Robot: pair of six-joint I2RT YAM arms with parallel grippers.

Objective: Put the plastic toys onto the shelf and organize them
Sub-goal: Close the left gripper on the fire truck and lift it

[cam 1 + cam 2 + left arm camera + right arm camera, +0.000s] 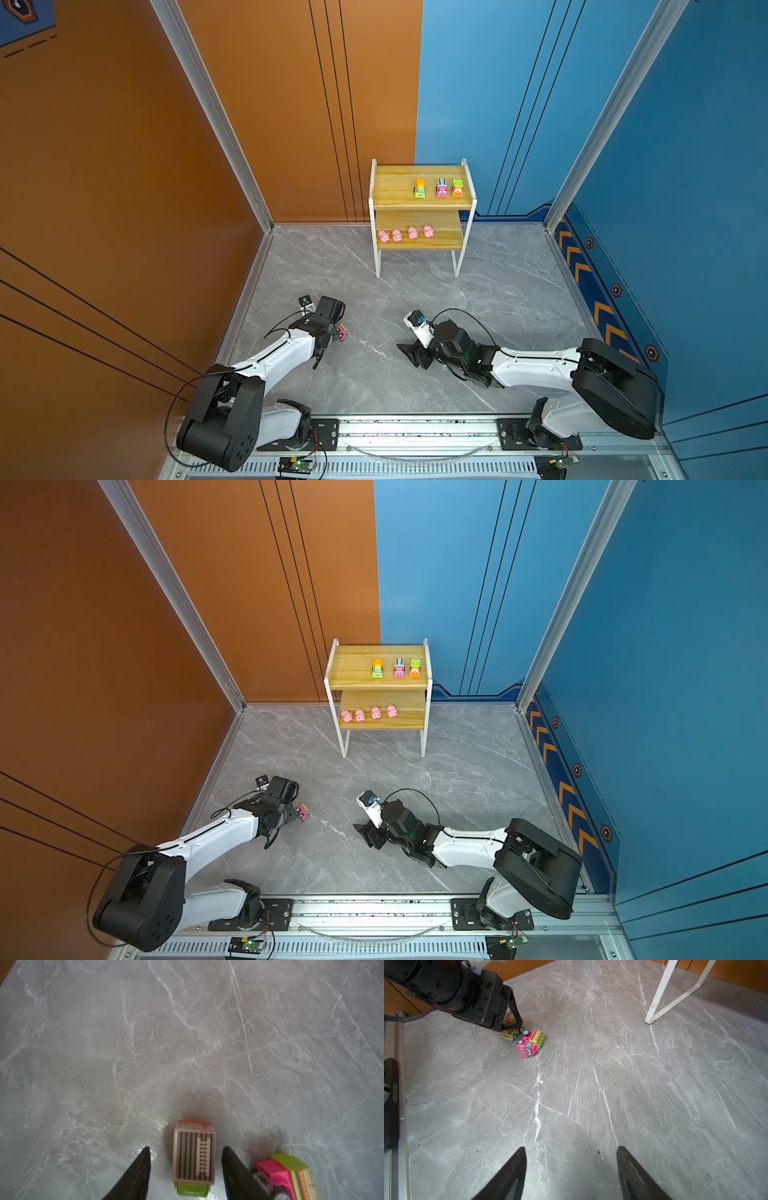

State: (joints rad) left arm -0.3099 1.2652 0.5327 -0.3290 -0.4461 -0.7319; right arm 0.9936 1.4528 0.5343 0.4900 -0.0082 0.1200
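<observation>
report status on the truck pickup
Left end effector open, astride green truck. Right end effector open, empty. Pink truck lies close beside, may get nudged.

My left end effector [186, 1147] stands over the green truck [194, 1155], with a thin gap at each finger; the pink truck [284, 1176] lies just outside one finger and blocks that side. Toward the shelf [419, 202] the table [612, 1084] is open; the upper board has room on its left half.

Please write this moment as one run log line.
left gripper: open around green truck | right gripper: open, empty | pink truck: on its side | shelf: three trucks above, four pigs below
</observation>
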